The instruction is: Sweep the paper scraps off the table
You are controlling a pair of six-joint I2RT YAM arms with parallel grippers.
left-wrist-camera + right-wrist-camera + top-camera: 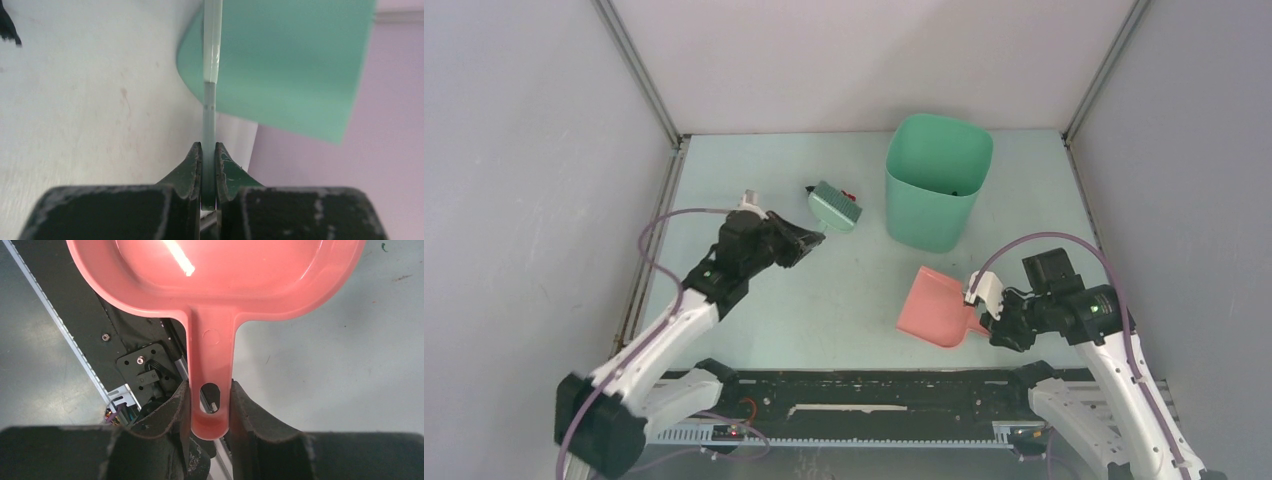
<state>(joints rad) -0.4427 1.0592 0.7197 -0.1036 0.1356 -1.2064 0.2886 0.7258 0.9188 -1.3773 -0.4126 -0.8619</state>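
My left gripper is shut on the handle of the green hand brush, whose head sits left of the bin. In the left wrist view the handle runs edge-on between the closed jaws. A small black paper scrap and a red one lie by the brush head on the table. The black scrap also shows in the left wrist view. My right gripper is shut on the handle of the pink dustpan, which is near the table's front edge. The right wrist view shows the dustpan empty.
The tall mint-green bin stands at the back centre-right, with a dark bit inside. It also fills the upper right of the left wrist view. Metal rails edge the table, and the black base plate runs along the near edge.
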